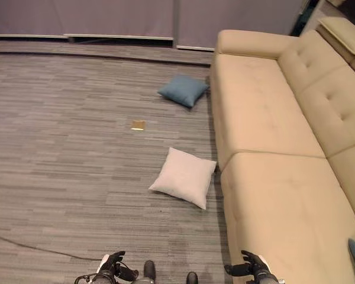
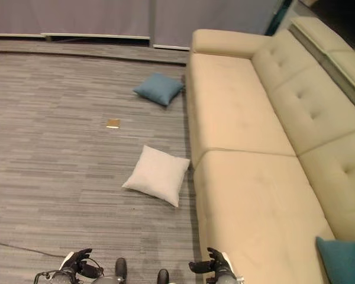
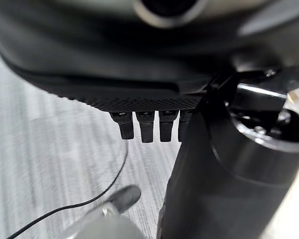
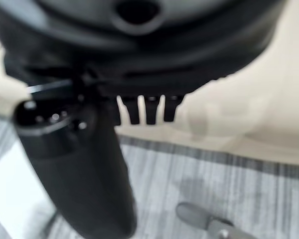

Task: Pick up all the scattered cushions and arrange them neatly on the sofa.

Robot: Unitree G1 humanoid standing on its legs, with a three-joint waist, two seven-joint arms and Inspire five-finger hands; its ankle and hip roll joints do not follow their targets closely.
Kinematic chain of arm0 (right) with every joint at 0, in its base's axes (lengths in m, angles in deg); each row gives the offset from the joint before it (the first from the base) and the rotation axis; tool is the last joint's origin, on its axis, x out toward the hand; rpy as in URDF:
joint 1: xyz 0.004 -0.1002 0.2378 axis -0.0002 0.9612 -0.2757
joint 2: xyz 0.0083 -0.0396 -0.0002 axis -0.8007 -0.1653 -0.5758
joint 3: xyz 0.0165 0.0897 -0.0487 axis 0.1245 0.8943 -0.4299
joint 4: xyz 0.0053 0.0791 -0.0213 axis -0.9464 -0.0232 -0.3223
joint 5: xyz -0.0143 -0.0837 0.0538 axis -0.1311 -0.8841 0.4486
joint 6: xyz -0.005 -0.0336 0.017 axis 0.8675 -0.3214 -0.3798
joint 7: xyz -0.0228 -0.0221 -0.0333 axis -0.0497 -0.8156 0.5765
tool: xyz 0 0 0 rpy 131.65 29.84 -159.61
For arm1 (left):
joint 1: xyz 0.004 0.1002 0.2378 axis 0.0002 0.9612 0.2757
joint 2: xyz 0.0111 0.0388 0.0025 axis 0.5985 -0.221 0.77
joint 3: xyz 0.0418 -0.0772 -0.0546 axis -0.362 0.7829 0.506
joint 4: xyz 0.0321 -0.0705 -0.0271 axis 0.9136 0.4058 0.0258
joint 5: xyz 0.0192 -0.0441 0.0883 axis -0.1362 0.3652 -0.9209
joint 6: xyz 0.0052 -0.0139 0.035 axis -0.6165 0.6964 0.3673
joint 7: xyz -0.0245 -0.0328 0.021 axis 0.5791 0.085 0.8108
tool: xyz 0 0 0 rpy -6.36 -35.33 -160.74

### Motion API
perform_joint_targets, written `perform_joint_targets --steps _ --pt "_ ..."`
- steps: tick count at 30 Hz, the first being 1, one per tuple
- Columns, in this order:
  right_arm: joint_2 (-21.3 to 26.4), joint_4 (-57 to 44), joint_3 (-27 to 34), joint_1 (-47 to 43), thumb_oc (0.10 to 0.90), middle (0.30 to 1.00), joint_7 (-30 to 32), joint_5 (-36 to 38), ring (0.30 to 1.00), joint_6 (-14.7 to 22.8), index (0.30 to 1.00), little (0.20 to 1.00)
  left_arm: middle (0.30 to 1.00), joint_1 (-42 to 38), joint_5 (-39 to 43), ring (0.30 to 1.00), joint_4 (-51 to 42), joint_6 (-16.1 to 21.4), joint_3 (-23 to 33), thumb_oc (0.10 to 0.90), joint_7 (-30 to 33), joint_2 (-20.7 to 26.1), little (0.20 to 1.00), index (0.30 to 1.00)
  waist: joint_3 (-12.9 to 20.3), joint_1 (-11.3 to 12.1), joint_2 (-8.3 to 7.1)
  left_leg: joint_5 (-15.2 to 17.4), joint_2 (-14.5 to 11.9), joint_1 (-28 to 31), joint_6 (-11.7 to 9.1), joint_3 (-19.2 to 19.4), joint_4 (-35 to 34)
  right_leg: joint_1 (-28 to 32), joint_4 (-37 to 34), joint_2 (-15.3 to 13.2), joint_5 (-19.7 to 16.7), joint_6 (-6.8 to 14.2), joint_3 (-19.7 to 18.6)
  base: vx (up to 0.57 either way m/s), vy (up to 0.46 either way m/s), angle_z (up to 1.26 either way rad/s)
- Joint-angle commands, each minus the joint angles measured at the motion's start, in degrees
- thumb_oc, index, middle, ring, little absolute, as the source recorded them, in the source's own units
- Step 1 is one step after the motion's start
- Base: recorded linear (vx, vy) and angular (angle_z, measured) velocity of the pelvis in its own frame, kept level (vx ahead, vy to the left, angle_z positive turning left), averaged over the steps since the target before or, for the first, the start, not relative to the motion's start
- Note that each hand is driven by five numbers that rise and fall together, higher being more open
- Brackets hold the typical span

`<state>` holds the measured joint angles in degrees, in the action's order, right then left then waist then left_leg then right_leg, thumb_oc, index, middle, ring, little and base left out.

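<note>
White cushion (image 1: 185, 176) lies on grey floor (image 1: 59, 148), middle of frame, just beside front edge of beige sofa (image 1: 272, 154). Blue cushion (image 1: 183, 90) on floor higher up, near sofa's far end. Teal cushion (image 2: 345, 260) sits on sofa seat, lower right corner. Small tan square (image 1: 138, 125) on floor between two floor cushions, off to left. Left hand (image 1: 111, 266) low at bottom edge, fingers straight, holds nothing. Right hand (image 1: 251, 264) at bottom edge by sofa front, fingers loose, empty.
</note>
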<state>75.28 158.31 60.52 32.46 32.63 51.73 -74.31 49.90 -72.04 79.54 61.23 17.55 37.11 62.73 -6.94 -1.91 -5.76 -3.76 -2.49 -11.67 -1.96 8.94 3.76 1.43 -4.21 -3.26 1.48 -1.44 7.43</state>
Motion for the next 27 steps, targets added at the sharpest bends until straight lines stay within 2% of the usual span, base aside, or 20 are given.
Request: perform_joint_targets --steps 1,3,4,6,7,8,9,10,11,13,14,16,17,19,20,21,23,25,26,27 --pt "1.2 0.0 -1.0 0.9 0.800 0.900 0.9 -1.8 0.900 1.0 0.900 0.900 0.900 2.1 -0.4 0.900 1.6 0.3 1.5 0.800 1.0 1.9 0.900 0.900 3.3 0.5 0.02 4.5 1.8 0.7 0.2 -0.5 -0.4 -0.2 6.2 -0.9 3.8 6.8 -2.7 0.24 0.172 0.05" --pt "0.9 0.1 -1.0 0.9 0.800 0.900 0.9 -2.1 0.900 0.9 0.900 0.900 0.900 2.2 -0.3 0.900 1.8 0.2 1.6 0.800 1.0 1.9 0.900 0.900 3.4 0.4 -0.07 4.8 2.2 1.3 0.5 -0.8 -0.6 -0.1 7.4 -1.5 3.8 7.1 -2.6 0.18 0.170 -0.14" --pt "0.4 -0.1 -1.2 0.6 0.800 0.900 1.0 -2.4 0.900 0.9 0.900 0.900 0.900 2.2 0.0 0.900 1.6 0.2 2.0 0.800 0.9 2.1 0.900 0.900 3.3 0.5 -0.27 5.4 3.2 2.5 1.5 -1.3 -0.7 -1.0 11.5 -2.5 2.8 7.8 -3.7 0.18 0.221 0.04" --pt "-0.1 -0.1 -1.4 0.3 0.800 0.900 0.7 -2.5 0.900 0.8 0.900 0.900 0.900 1.9 0.0 0.900 1.1 0.3 1.8 0.800 1.0 2.5 0.900 0.900 2.9 0.5 -0.61 6.2 4.4 4.3 2.8 -1.7 -1.2 -2.7 17.5 -3.9 -0.8 8.8 -5.1 0.17 0.221 0.06" --pt "-0.1 -0.1 -1.4 0.3 0.800 0.900 0.7 -2.5 0.900 0.8 0.900 0.900 0.900 1.8 0.0 0.900 1.1 0.3 1.8 0.800 1.0 2.5 0.900 0.900 3.0 0.5 -0.54 6.1 4.3 4.0 2.8 -1.7 -1.2 -2.9 17.4 -3.8 -0.9 8.8 -5.2 0.09 0.145 -0.03" --pt "-0.2 -0.4 -1.7 -0.1 0.800 0.900 0.7 -2.6 0.900 0.9 0.900 0.900 0.900 1.6 0.2 0.900 0.7 0.3 1.7 0.800 1.1 2.7 0.900 0.900 2.5 0.4 -0.63 6.3 5.0 5.0 3.5 -2.0 -1.5 -4.1 21.1 -4.6 -3.9 9.1 -6.1 0.07 0.129 0.09" --pt "-0.2 -0.6 -1.7 -0.5 0.800 0.900 0.6 -2.4 0.900 0.9 0.900 0.900 0.900 1.3 0.4 0.900 0.4 0.3 1.7 0.800 1.1 2.9 0.900 0.900 2.2 0.2 -0.26 6.3 4.9 5.5 3.9 -2.5 -2.0 -6.0 24.3 -4.5 -5.6 8.9 -6.9 0.17 0.237 0.19" --pt "-0.3 -0.9 -1.8 -0.8 0.800 0.900 0.7 -2.4 0.900 1.1 0.900 0.900 0.900 0.8 0.4 0.900 0.0 0.5 1.4 0.800 1.1 3.1 0.900 0.900 1.5 -0.3 0.76 6.5 4.4 7.2 4.2 -3.4 -3.2 -8.6 28.9 -3.7 -5.9 8.8 -7.9 0.21 0.214 0.28" --pt "-0.4 -1.1 -1.9 -0.7 0.800 0.900 0.6 -2.3 0.900 1.2 0.900 0.900 0.900 0.8 0.4 0.900 0.0 0.5 1.3 0.800 1.1 3.2 0.900 0.900 1.5 -0.6 1.15 6.7 4.3 8.2 4.2 -3.8 -3.6 -9.7 29.6 -3.0 -5.4 8.4 -8.1 0.27 0.189 0.27" --pt "-0.3 -1.0 -2.1 -0.4 0.800 0.900 0.6 -2.2 0.900 1.2 0.900 0.900 0.900 0.9 0.5 0.900 -0.1 0.6 1.2 0.800 0.9 3.3 0.900 0.900 1.7 -1.5 1.21 7.2 5.0 10.7 4.1 -5.5 -5.0 -11.1 27.5 0.1 -3.2 7.7 -9.4 0.33 0.093 0.15" --pt "-0.2 -0.5 -2.0 -0.1 0.800 0.900 0.4 -1.8 0.900 1.0 0.900 0.900 0.900 0.9 0.7 0.900 0.1 0.4 0.9 0.800 0.4 3.2 0.900 0.900 1.7 -2.4 0.94 8.0 5.7 12.1 4.1 -7.2 -5.3 -12.8 23.0 3.1 -1.1 7.6 -9.8 0.41 0.063 0.14" --pt "0.1 0.0 -2.0 0.2 0.800 0.900 0.3 -1.5 0.900 0.9 0.900 0.900 0.900 0.7 0.2 0.900 0.7 0.3 0.4 0.800 0.1 3.1 0.900 0.900 1.4 -3.8 0.31 9.3 7.1 14.4 4.1 -9.6 -5.6 -14.2 16.4 6.0 -1.9 7.8 -11.0 0.44 0.055 0.24" --pt "0.5 0.6 -1.9 0.7 0.800 0.900 0.4 -1.6 0.900 0.7 0.900 0.900 0.900 0.3 -0.5 0.900 1.4 0.1 -0.1 0.800 -0.4 2.9 0.900 0.900 1.4 -5.1 -0.33 10.4 8.6 16.4 4.0 -12.3 -5.8 -16.4 11.5 8.1 -4.3 8.6 -12.2 0.43 0.050 0.56" --pt "0.6 0.8 -1.9 0.9 0.800 0.900 0.4 -1.8 0.900 0.6 0.900 0.900 0.900 0.1 -0.8 0.900 1.8 0.2 -0.2 0.800 -0.6 2.8 0.900 0.900 1.2 -5.7 -0.33 10.9 9.0 17.5 3.9 -13.4 -5.8 -16.6 10.1 8.4 -5.1 8.7 -11.6 0.29 0.016 0.95" --pt "0.7 1.4 -1.4 2.1 0.800 0.900 0.6 -1.9 0.900 0.5 0.900 0.900 0.900 0.1 -1.7 0.900 2.2 0.2 -0.6 0.800 -0.7 2.4 0.900 0.900 1.7 -6.2 -0.51 12.1 9.6 18.6 3.8 -13.9 -5.5 -14.8 8.3 7.5 -5.4 7.9 -11.5 0.27 -0.029 0.94" --pt "0.7 1.6 -1.4 2.6 0.800 0.900 0.3 -1.7 0.900 0.4 0.900 0.900 0.900 0.3 -2.0 0.900 2.2 0.2 -0.7 0.800 -0.6 2.1 0.900 0.900 2.3 -6.4 -0.21 12.3 9.3 19.1 3.6 -13.9 -5.2 -14.4 8.9 7.7 -5.4 7.3 -12.0 0.36 -0.045 0.74" --pt "1.0 1.8 -0.6 3.7 0.800 0.900 0.2 -1.7 0.900 0.3 0.900 0.900 0.900 0.9 -2.1 0.900 2.5 0.1 -0.7 0.800 -0.7 1.8 0.900 0.900 3.1 -7.1 0.40 12.2 8.4 19.8 2.2 -14.5 -3.6 -14.1 10.1 8.1 -5.0 6.8 -12.1 0.29 -0.052 0.62" --pt "1.1 2.1 0.0 4.5 0.800 0.900 0.1 -1.3 0.900 0.2 0.900 0.900 0.900 1.2 -2.2 0.900 2.7 0.0 -1.0 0.800 -0.6 1.6 0.900 0.900 3.6 -7.9 1.05 11.3 7.0 19.9 0.1 -13.3 -0.7 -12.2 9.7 7.5 -3.8 5.8 -10.5 0.23 -0.041 0.62" --pt "1.1 2.1 0.0 4.5 0.800 0.900 0.1 -1.3 0.900 0.2 0.900 0.900 0.900 1.2 -2.2 0.900 2.7 0.0 -1.0 0.800 -0.6 1.6 0.900 0.900 3.5 -7.9 1.07 11.4 7.0 19.9 0.1 -13.3 -0.6 -12.1 9.7 7.5 -3.8 5.8 -10.5 0.14 -0.029 0.44" --pt "1.2 2.1 0.1 4.5 0.800 0.900 0.1 -1.2 0.900 0.2 0.900 0.900 0.900 1.2 -2.1 0.900 2.5 -0.1 -1.3 0.800 -0.5 1.6 0.900 0.900 3.5 -8.1 1.20 9.1 6.5 18.8 -1.6 -12.4 3.1 -11.2 9.5 7.5 -3.6 5.4 -10.2 0.12 -0.047 0.32"
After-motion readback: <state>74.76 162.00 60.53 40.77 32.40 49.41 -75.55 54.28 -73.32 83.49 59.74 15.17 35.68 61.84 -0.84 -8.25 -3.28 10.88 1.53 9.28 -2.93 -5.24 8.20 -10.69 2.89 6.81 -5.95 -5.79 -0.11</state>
